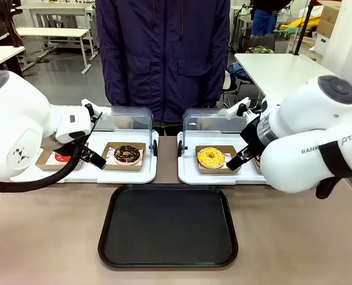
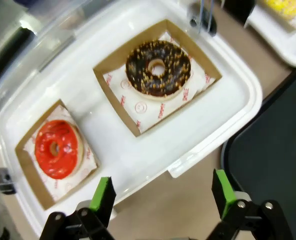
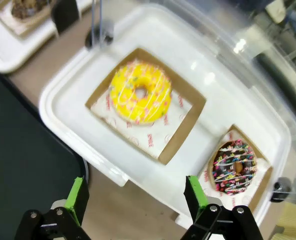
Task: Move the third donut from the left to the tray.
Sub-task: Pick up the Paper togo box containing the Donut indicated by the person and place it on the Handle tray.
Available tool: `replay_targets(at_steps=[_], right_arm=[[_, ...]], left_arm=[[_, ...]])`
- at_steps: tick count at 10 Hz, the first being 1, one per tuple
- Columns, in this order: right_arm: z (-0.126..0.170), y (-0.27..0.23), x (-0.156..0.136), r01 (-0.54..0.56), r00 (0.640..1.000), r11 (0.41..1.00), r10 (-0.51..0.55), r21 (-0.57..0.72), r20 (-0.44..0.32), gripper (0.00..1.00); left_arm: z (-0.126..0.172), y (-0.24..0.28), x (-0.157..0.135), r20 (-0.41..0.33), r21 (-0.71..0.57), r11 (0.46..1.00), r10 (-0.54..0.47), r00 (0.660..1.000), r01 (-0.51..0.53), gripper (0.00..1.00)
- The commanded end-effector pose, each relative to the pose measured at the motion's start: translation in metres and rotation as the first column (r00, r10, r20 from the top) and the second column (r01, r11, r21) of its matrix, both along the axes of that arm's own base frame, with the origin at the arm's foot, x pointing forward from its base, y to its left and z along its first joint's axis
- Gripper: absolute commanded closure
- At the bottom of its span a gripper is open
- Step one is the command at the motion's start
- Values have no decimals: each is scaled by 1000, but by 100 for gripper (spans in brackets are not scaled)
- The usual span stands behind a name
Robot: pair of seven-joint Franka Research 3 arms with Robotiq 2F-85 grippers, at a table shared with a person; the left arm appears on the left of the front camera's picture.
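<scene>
risk sits with the shallow brown cardboard holder point(image 3: 185, 131): the right tool point(image 3: 137, 192), spread wide and empty beside the white plastic tray point(image 3: 63, 115), could nip it or dent the yellow-glazed sprinkled ring donut point(image 3: 140, 91) inside, not yet on the flat black rectangular tray point(image 1: 168, 225). four donuts, two white trays, one black tray, two tools; the left tool point(image 2: 163, 190) also released.

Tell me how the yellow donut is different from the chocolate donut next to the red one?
The yellow donut has bright yellow glaze with white stripes and coloured sprinkles; the chocolate donut is dark brown with small golden bits. The yellow donut sits in the right white tray; the chocolate donut in the left white tray. Both are rings lying flat in brown cardboard holders.
</scene>
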State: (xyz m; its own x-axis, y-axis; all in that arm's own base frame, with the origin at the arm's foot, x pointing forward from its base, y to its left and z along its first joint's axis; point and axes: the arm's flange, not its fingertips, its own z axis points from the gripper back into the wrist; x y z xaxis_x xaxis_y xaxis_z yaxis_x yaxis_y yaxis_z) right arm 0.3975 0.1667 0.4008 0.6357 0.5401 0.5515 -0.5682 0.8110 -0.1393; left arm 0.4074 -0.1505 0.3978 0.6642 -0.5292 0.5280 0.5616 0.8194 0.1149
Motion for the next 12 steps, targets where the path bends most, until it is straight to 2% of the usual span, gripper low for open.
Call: replay_targets(at_steps=[1,3,4,5,6,8,10,12], right_arm=[[69,-33,0,-38,999,994,38,105,5,0],[120,-94,-9,-65,998,973,62,220,23,0],[136,-133,-17,-97,995,960,87,264,49,0],[144,-174,-25,-139,989,941,117,310,89,0],[145,-215,-33,-182,982,927,152,328,114,0],[135,-288,-45,-256,965,884,208,391,161,0],[123,-326,-55,-270,959,854,198,444,202,0],[111,-343,-58,-268,959,841,185,470,216,0]], left_arm=[[60,37,8,-24,-55,995,-81,996,80,0],[97,83,19,-90,-109,968,-236,968,226,0],[113,124,23,-94,-188,936,-318,944,296,0],[121,161,26,-46,-301,882,-393,918,362,0],[125,198,24,6,-354,847,-423,906,397,0],[117,270,11,111,-420,810,-401,909,409,0],[113,321,-4,185,-474,785,-352,917,398,0],[112,343,-18,197,-485,792,-314,929,371,0]])
